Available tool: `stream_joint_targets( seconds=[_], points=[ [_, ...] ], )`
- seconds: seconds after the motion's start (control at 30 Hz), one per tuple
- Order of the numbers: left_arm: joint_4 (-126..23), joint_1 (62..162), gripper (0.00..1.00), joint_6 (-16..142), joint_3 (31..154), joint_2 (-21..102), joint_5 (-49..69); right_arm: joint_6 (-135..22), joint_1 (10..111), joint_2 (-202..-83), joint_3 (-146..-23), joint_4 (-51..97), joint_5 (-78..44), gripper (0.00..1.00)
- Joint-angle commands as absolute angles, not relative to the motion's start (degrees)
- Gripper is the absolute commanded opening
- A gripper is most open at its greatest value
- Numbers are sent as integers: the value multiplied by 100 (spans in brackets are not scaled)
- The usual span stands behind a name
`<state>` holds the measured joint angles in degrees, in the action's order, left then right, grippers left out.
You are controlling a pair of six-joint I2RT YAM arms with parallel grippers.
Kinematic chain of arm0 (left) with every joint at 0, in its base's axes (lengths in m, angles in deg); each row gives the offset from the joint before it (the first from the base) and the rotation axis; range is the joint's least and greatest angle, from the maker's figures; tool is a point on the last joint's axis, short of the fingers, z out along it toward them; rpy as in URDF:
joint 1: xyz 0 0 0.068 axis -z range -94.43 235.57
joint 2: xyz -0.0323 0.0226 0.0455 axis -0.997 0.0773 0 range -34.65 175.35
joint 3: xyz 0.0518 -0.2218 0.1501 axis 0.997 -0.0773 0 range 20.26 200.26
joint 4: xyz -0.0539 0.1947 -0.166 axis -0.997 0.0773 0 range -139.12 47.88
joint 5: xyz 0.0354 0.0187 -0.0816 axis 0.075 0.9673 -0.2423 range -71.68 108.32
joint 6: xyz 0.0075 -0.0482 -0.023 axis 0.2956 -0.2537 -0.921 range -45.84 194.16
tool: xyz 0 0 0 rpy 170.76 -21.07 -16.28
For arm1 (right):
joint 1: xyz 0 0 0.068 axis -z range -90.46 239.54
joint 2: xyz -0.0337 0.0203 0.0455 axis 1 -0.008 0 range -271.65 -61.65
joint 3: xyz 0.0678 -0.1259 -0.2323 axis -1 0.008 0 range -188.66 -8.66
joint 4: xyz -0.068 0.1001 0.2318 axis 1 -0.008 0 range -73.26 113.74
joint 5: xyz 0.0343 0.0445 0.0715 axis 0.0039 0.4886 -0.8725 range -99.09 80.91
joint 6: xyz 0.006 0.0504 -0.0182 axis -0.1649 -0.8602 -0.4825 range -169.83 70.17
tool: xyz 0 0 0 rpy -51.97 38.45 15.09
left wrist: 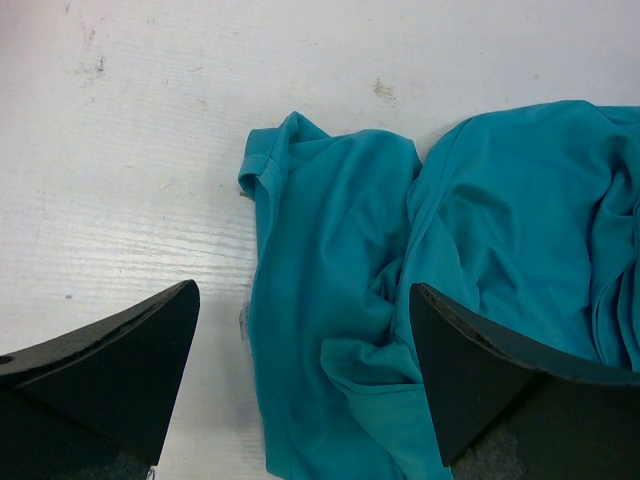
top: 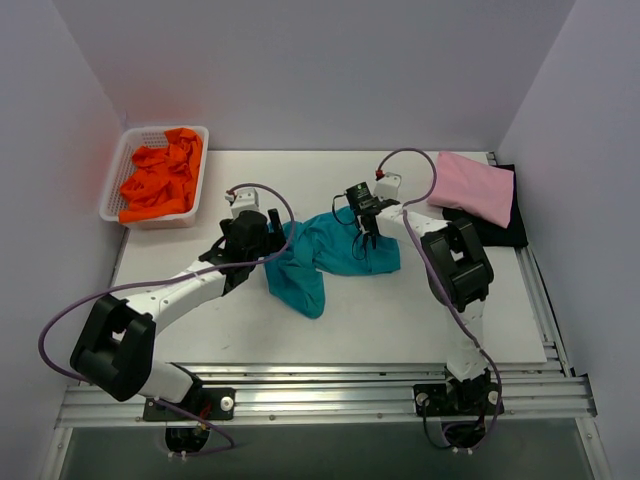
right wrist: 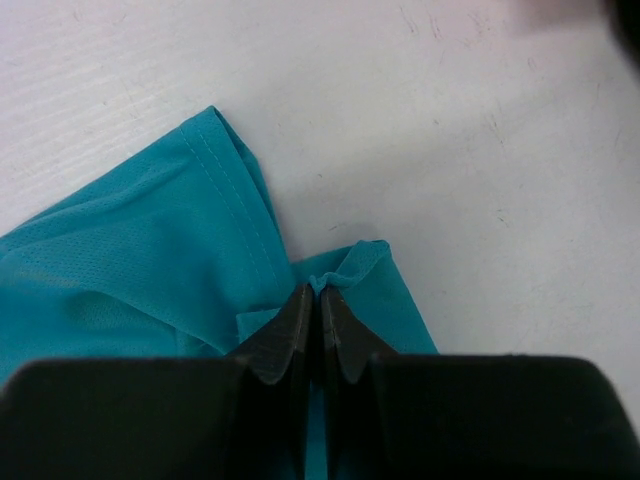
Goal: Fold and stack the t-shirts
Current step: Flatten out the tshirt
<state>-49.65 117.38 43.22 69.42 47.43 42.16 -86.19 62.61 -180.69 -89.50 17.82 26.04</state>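
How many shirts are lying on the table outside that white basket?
3. A teal shirt lies crumpled in the middle, a pink shirt sits folded at the far right, and a black shirt lies under it. More could be hidden in that stack.

The teal t-shirt (right wrist: pixel 130 270) is soft matt cloth, finely meshed, with a stitched hem. The white tabletop (left wrist: pixel 120 150) looks matt and scuffed; the right claw (right wrist: pixel 318 305) is matt black plastic.

T-shirts on bench (top: pixel 400 320): 1 teal t-shirt (top: pixel 340 250), 1 pink t-shirt (top: pixel 472 187), 1 black t-shirt (top: pixel 510 230). Orange t-shirts (top: pixel 160 182): crumpled heap, qty unclear. Basket (top: pixel 150 222): 1, white mesh. Hands: 2 – left hand (top: pixel 268 232), right hand (top: pixel 366 226).
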Motion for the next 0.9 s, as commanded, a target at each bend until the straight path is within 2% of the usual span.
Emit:
stream_joint_targets(
  seconds=[0.0, 0.4, 0.47, 0.67, 0.87],
  points=[
    [-5053, 11703, 95, 4278, 7158, 4762, 4196, -8727, 6274, -17907, -9084, 1504, 2826, 0],
    [-4921, 11712, 95, 4270, 7272, 4770, 4319, -8788, 6142, -16960, -9322, 872, 3265, 0],
    [-4448, 11756, 96, 4173, 7351, 4735, 4319, -8823, 6133, -16757, -9330, 766, 3388, 0],
    [-4103, 12265, 96, 4049, 7554, 4559, 4829, -8973, 6133, -15676, -9260, 484, 3871, 0],
    [-4156, 12749, 100, 3971, 7589, 4726, 4715, -8911, 6151, -14832, -9208, 458, 4205, 0]
  ],
)
